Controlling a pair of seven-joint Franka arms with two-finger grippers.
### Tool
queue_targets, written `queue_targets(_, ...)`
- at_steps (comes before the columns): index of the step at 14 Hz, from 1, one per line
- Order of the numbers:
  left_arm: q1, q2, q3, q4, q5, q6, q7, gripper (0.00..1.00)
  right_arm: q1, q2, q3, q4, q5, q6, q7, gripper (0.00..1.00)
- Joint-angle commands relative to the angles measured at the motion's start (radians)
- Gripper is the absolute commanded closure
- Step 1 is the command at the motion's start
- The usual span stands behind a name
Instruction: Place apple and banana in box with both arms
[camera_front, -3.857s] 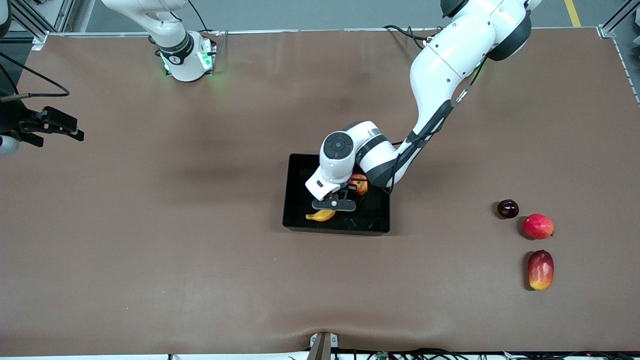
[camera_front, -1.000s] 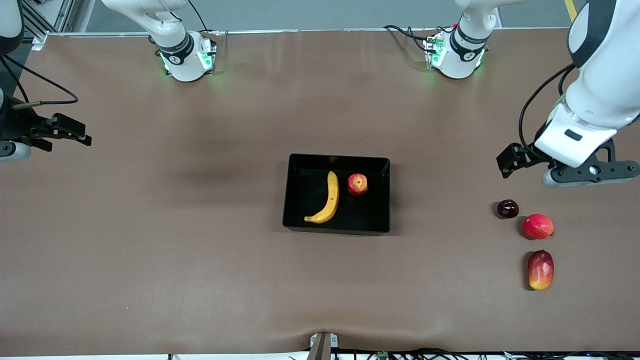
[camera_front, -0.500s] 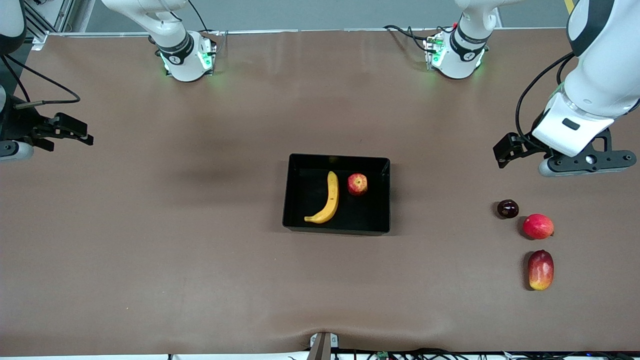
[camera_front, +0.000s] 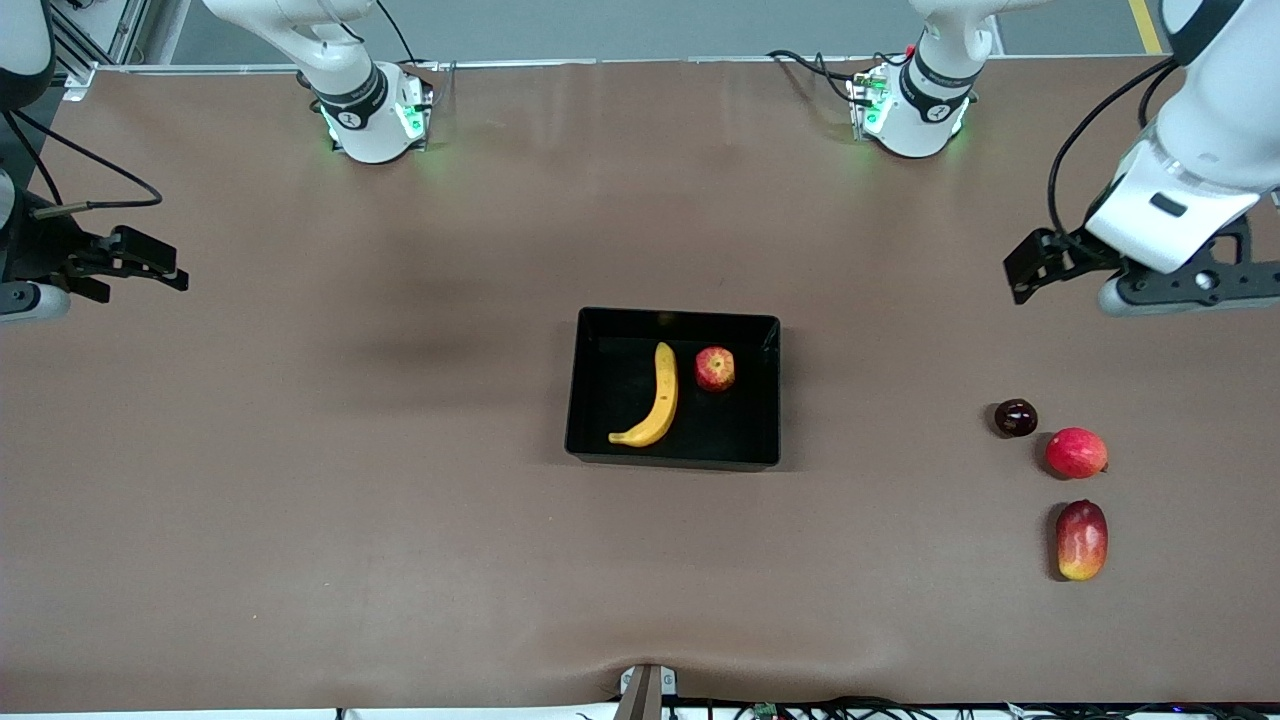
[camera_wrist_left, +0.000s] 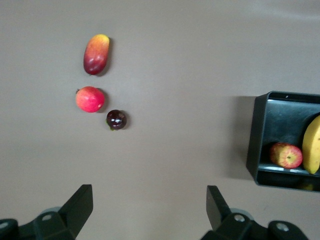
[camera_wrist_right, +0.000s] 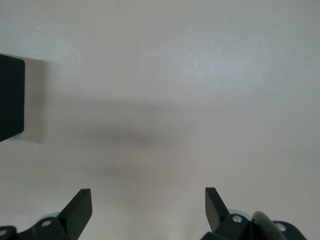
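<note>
The black box (camera_front: 600, 330) lies mid-table. In it rests the yellow banana (camera_front: 657, 397), with the red, yellow-speckled apple (camera_front: 715, 368) beside it toward the left arm's end. My left gripper (camera_front: 1190, 290) hangs open and empty over bare table at the left arm's end. Its wrist view shows the open left gripper (camera_wrist_left: 149, 205), the box wall (camera_wrist_left: 260, 145), the apple (camera_wrist_left: 286, 155) and part of the banana (camera_wrist_left: 312, 145). My right gripper (camera_front: 25, 295) waits at the right arm's end. In the right wrist view the right gripper (camera_wrist_right: 148, 207) is open and empty, with a box corner (camera_wrist_right: 10, 97) showing.
Three loose fruits lie on the table under and nearer the camera than the left gripper: a small dark fruit (camera_front: 1015, 417), a pink-red round fruit (camera_front: 1076, 452) and a red-yellow mango (camera_front: 1081, 540). The left wrist view shows them too (camera_wrist_left: 116, 119), (camera_wrist_left: 90, 99), (camera_wrist_left: 96, 53).
The left gripper, earlier low in the box over the banana, has withdrawn to the left arm's end and keeps drifting toward the bases. The banana lies free. The right arm has moved only slightly.
</note>
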Motion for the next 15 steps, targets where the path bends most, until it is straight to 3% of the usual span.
queue_targets(1, -0.119, -0.119, 0.182, -0.126, -0.093, 0.028, 0.086, 0.00, 0.016, -0.024, -0.006, -0.024, 0.014, 0.017, -0.007, 0.00)
queue_targets(3, -0.188, -0.167, 0.276, -0.171, -0.100, 0.033, 0.106, 0.00, 0.020, -0.026, -0.006, -0.024, 0.014, 0.014, -0.007, 0.00)
queue_targets(6, -0.188, -0.205, 0.272, -0.206, -0.100, 0.027, 0.098, 0.00, 0.019, -0.026, -0.006, -0.027, 0.014, 0.013, -0.007, 0.00)
queue_targets(15, -0.158, -0.230, 0.250, -0.191, -0.057, -0.013, 0.098, 0.00, 0.020, -0.021, -0.006, -0.037, 0.014, 0.049, -0.007, 0.00)
